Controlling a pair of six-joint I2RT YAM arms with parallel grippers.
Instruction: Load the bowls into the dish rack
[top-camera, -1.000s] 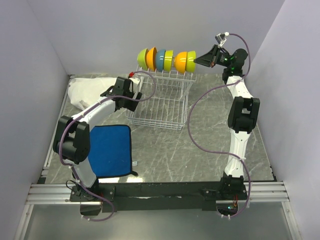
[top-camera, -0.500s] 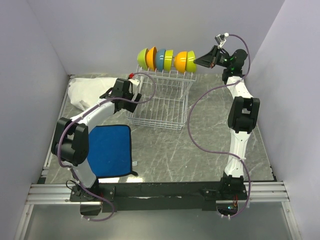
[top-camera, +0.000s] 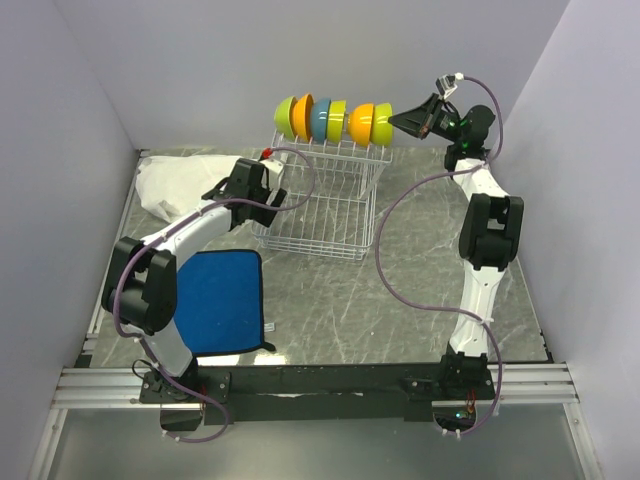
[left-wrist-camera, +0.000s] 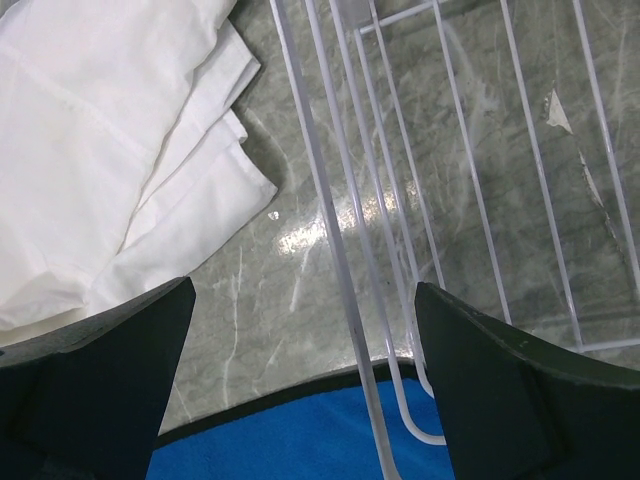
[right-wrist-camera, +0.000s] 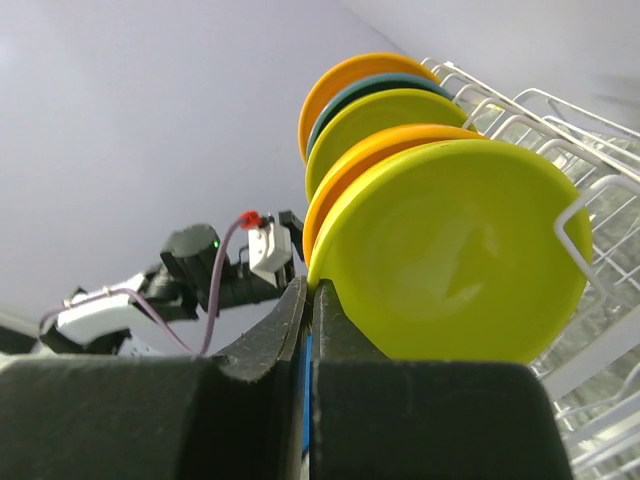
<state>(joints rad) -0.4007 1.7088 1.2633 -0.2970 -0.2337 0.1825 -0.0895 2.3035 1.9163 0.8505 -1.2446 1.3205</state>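
Bowls (top-camera: 335, 120) glossy plastic — dish rack (top-camera: 320, 220) smooth white wire — mat (top-camera: 222, 300) matt blue cloth; tabletop (top-camera: 330, 300) polished, marble-look.

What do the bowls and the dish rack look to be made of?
The bowls look like glossy plastic: smooth, evenly coloured, with soft highlights. The dish rack looks like white-coated metal wire: thin, straight rods, though the core cannot be confirmed.

Top external looks down from above and behind the arm bases, taking in the whole table (top-camera: 430, 290). Left wrist faces down, close over the dish rack (left-wrist-camera: 345, 260) wires. Right wrist looks sideways, close up, along the racked bowls (right-wrist-camera: 450, 250); the top view shares both.
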